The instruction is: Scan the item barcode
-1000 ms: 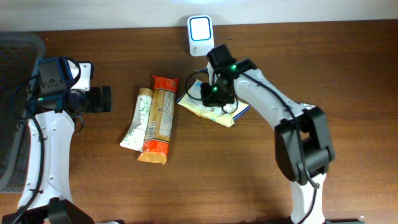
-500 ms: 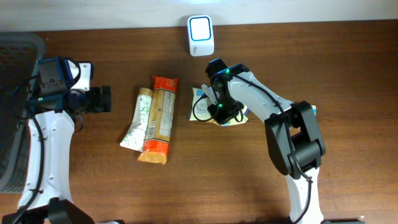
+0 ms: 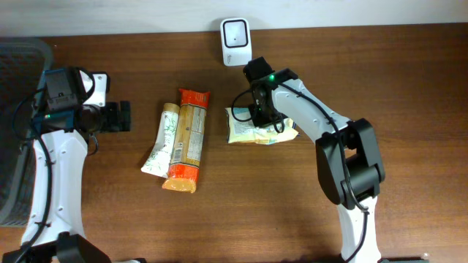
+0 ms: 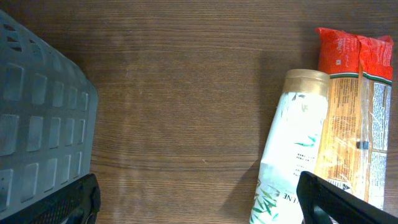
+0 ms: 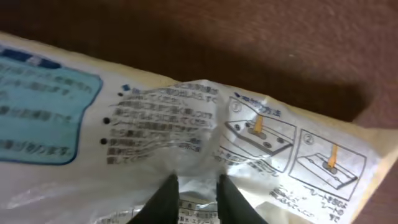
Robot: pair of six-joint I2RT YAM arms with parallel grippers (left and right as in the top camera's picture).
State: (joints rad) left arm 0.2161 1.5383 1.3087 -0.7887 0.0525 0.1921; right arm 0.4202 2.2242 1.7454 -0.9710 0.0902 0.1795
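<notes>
**While the right gripper (image 3: 262,113) covers its middle, the packet (image 3: 245,131) lies just below the scanner (image 3: 236,41)**

Seen from overhead, the right gripper sits on the pale packet's upper part and hides it. Its jaws cannot be made out from here, and the packet's print is too small to read. Left of the packet and apart from it, a white tube (image 3: 162,142) and an orange pack (image 3: 189,142) lie side by side, touching. Further left hangs the left gripper (image 3: 117,117), near a grey basket (image 3: 14,88) that is cut off by the edge.

At the left wrist, the fingers stand spread wide in the bottom corners, with mostly bare table (image 4: 174,93) between them. The tube and orange pack are cropped at the bottom, the basket at the left.

At the right wrist, two fingertips (image 5: 163,199) stand close together, pinching a pucker of the packet's film. The text and small diagrams around them are blurred, and the lower part of the packet is out of frame.
</notes>
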